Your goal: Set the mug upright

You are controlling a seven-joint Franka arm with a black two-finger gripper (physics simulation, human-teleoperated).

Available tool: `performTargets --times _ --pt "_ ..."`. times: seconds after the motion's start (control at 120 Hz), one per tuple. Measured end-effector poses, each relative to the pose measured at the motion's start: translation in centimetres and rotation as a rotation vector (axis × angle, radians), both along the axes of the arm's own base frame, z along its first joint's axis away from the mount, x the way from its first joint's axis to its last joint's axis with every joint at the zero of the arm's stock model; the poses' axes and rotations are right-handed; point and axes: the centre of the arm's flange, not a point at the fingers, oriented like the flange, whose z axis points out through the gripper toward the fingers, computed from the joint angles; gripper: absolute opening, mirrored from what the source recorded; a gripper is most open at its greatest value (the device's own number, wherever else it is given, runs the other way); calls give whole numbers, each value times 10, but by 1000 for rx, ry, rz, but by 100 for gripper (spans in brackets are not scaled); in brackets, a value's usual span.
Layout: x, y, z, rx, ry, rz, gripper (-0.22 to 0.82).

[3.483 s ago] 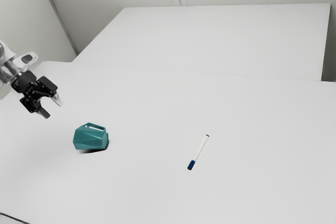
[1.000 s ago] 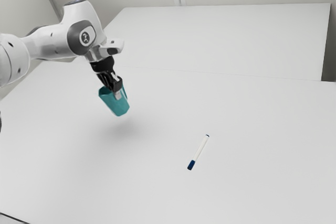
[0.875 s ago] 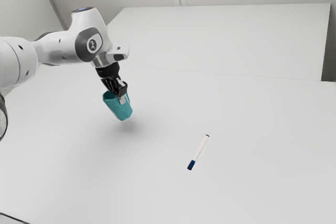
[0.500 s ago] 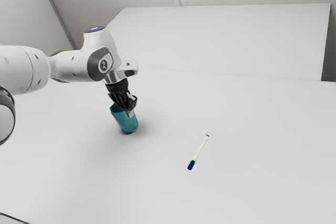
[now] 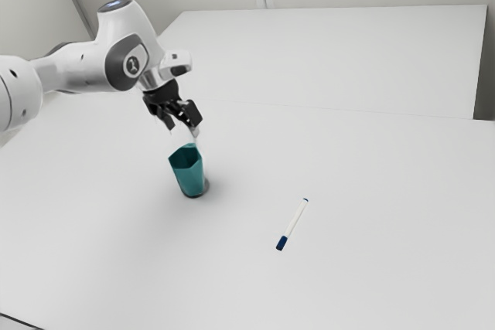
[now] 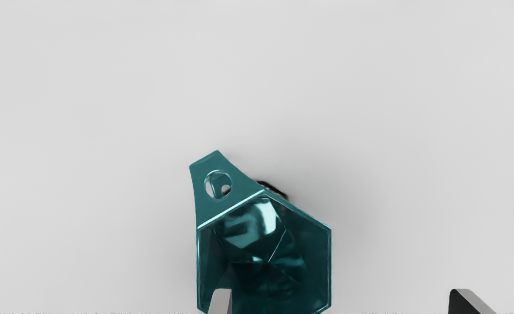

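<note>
Exterior view: the pincer (image 5: 182, 128) hangs just above the mug (image 5: 190, 174), released, its fingers spread wide; the mug stands mouth up on the bench (image 5: 371, 175).

Wrist view: one fingertip (image 6: 222, 302) overlaps the mug's mouth, the other lies well outside its rim; contact I cannot tell.
</note>
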Motion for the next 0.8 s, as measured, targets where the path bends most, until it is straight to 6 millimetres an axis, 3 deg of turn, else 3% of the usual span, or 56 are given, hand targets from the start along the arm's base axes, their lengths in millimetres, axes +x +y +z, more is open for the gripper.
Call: performTargets --times 0.183,0.383,0.492,0.8 --pt "11 1 75 -3 -22 7 58" --pt "-4 3 134 -5 -9 14 59" --pt "-15 3 145 -6 21 17 60" --pt "-23 5 141 -8 86 25 60"
